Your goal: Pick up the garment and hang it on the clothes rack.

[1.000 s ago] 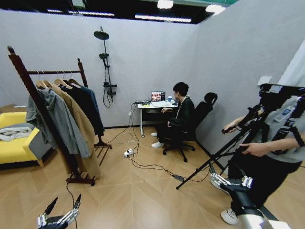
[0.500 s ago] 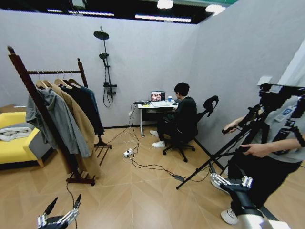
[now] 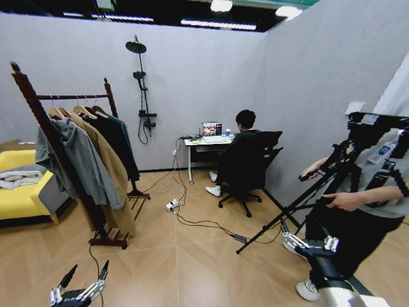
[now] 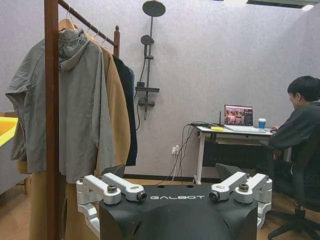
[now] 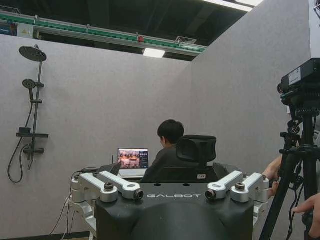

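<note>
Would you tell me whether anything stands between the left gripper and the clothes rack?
Nothing solid: bare floor separates the open left gripper from the clothes rack, with one thin black cable lying near its base.

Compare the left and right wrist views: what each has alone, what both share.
Left wrist, not right: the clothes rack, a grey hoodie hanging on it. Right wrist, not left: a camera on a tripod, a hand by it. Shared: wall shower, laptop, seated person. Left gripper and right gripper sit in front of their own cameras, jaws open.
</note>
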